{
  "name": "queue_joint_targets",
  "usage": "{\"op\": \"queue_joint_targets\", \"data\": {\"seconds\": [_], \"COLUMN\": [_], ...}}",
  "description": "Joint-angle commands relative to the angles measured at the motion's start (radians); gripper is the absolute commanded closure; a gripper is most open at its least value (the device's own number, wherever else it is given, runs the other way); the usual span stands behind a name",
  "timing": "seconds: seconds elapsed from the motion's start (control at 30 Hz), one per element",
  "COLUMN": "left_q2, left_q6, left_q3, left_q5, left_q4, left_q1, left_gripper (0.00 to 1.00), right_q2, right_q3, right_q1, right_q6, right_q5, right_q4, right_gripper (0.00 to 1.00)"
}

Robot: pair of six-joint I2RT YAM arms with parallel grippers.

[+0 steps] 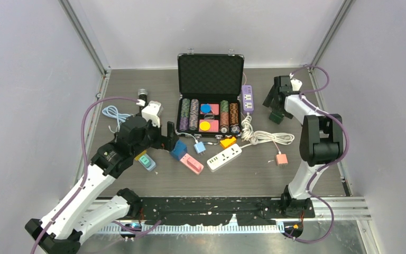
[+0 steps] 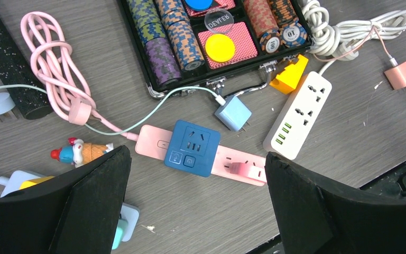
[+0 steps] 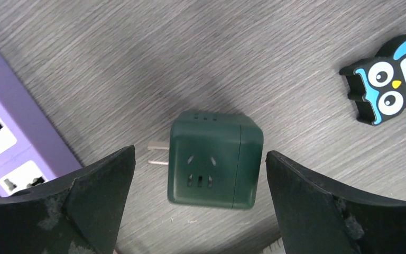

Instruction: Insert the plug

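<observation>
Right wrist view: green cube plug (image 3: 214, 161) lies below and between the right jaws, wide open and empty, prongs aimed at the purple strip (image 3: 31, 127).

Grey wood-grain table (image 3: 137, 47) bears all items. An open black hard-shell case with foam-lined lid (image 1: 210, 74) stands at far centre, lid upright. Its tray holds rows of striped poker chips (image 2: 177, 37), a clear round disc marked DEALER (image 2: 219, 21) and a plain yellow disc (image 2: 220, 47). A yellow-orange stepped plastic block (image 2: 291, 74) lies just beside the case's front edge. A small ice-cream-cone toy (image 2: 82, 152) lies on its side, left of the case. A black glittery flashlight (image 2: 10, 63) lies further left. A flat blue-and-black cartoon owl figure (image 3: 388, 87) rests on the table.
</observation>
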Motion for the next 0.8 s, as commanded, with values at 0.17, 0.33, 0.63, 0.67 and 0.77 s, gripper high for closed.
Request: {"op": "queue_joint_targets", "data": {"seconds": [0.17,0.33,0.63,0.67,0.77], "left_q2": [0.034,0.043,0.021,0.018,-0.006], "left_q6": [-0.008,-0.011,-0.023,-0.026,-0.053], "left_q3": [0.033,0.037,0.031,0.03,0.036], "left_q5": [-0.019,-0.001,0.028,0.034,0.057], "left_q4": [0.062,0.065,0.081,0.087,0.118], "left_q1": [0.002,0.001,0.001,0.002,0.002], "left_gripper": [0.04,0.04,0.04,0.04,0.06], "right_q2": [0.029,-0.052,-0.316,-0.34,-0.47], "right_q3": [0.036,-0.006,-0.135,-0.147,-0.212], "right_q1": [-0.029,-0.028,0.001,0.011,0.108], "right_q6": [-0.009,-0.022,-0.046,-0.052,-0.073], "right_q5": [-0.042,-0.076,-0.357,-0.383,-0.434], "right_q4": [0.019,0.061,0.189,0.217,0.298], "right_gripper": [0.26,0.58,0.62,0.62,0.62]}}
